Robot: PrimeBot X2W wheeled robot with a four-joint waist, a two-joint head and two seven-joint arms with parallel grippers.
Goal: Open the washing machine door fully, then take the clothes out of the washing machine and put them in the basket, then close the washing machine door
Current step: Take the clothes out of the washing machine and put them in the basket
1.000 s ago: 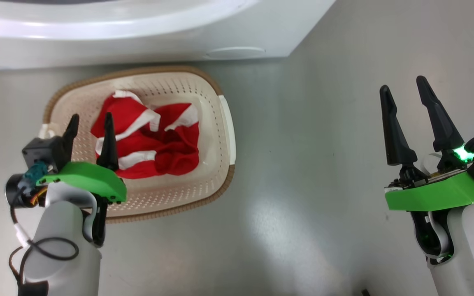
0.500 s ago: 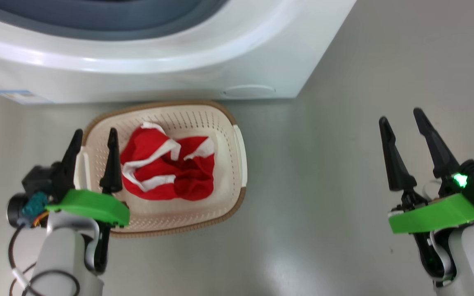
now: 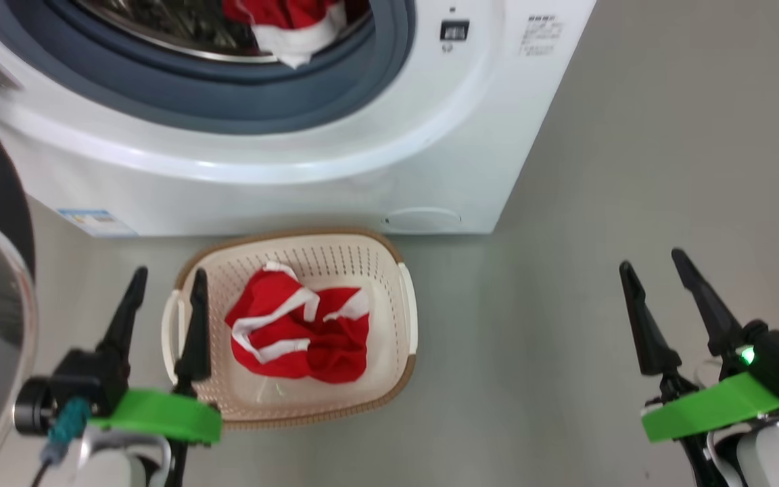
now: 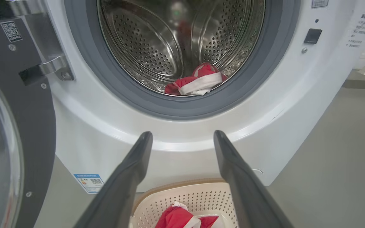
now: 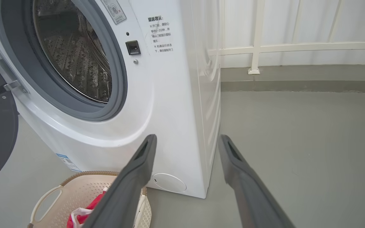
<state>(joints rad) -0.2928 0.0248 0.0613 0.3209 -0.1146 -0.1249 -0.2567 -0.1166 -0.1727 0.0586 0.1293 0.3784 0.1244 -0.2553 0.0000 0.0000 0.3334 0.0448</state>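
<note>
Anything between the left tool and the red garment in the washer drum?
Nothing visible. The black-rimmed round glass door stands open aside, the red white-banded garment lies at the steel drum's front, and the open left tool faces it.

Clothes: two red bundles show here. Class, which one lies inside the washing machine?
The red bundle at the drum's front, just behind the grey gasket. The other bundle lies in the basket on the floor.

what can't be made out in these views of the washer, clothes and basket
- Head view: drum cut by the top edge, red garment inside partly seen.
- Left wrist view: basket cut by the bottom edge, partly behind the left gripper.
- Right wrist view: printed notice too small to read.
</note>
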